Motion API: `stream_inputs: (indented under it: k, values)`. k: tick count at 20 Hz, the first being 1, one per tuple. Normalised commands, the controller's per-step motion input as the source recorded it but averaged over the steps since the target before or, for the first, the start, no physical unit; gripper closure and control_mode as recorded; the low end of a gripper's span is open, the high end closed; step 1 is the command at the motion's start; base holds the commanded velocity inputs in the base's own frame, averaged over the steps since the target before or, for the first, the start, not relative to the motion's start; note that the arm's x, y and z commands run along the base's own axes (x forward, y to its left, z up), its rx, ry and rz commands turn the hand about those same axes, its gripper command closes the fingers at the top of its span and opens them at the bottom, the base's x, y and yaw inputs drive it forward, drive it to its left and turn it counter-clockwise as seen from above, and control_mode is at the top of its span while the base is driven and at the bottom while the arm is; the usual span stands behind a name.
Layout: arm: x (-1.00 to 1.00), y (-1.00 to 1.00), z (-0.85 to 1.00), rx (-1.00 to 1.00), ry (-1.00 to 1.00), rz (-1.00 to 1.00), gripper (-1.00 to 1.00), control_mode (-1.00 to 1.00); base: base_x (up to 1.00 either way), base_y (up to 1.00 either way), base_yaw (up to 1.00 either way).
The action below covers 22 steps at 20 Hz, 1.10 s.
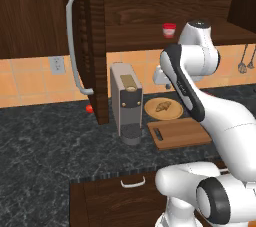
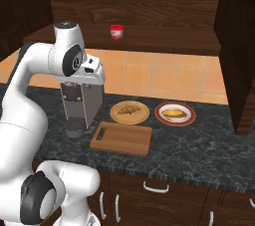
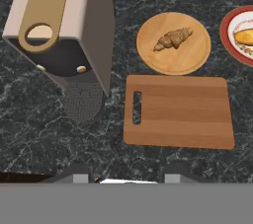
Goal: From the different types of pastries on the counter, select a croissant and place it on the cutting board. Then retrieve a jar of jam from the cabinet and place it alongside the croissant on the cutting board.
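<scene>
Tool (image 3: 126, 176) hung high over the dark marbled counter (image 3: 39, 134), with the croissant (image 3: 172, 38) waiting on its round wooden plate (image 3: 192, 57).

The tips stood apart, holding nothing. Below lay the bare cutting board (image 3: 178, 112), slot end toward the coffee machine (image 3: 64, 25); the yellow bun (image 2: 174, 114) sat on a red-rimmed plate (image 2: 160, 109) beside. Up in the open cabinet (image 1: 95, 46), the jar of jam (image 2: 116, 31) stood on the shelf, orange tiles below.

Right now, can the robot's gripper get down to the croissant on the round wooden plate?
Probably yes. The croissant lies bare on the round wooden plate, nothing covers it, and the gripper hangs above the counter nearby.
</scene>
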Motion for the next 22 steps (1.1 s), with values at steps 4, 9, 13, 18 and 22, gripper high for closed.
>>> stream_inputs:
  k: [4,9,13,18,22]
  values:
    - [0.01,-0.3,-0.09,0.0,-0.01,0.0,-1.0,-1.0,0.0,0.0,0.0]
    - [0.19,-0.67,-0.4,-0.03,-0.02,0.0,-1.0,-1.0,0.0,0.0,0.0]
    - [0.91,-0.45,-0.39,-0.12,0.0,0.0,-1.0,-1.0,0.0,0.0,0.0]
    - [0.98,-0.28,-0.38,-0.12,0.0,-0.03,-1.0,-1.0,0.0,0.0,0.0]
    - [0.8,-0.04,-0.69,0.0,0.0,0.18,-1.0,-1.0,0.0,0.0,0.0]
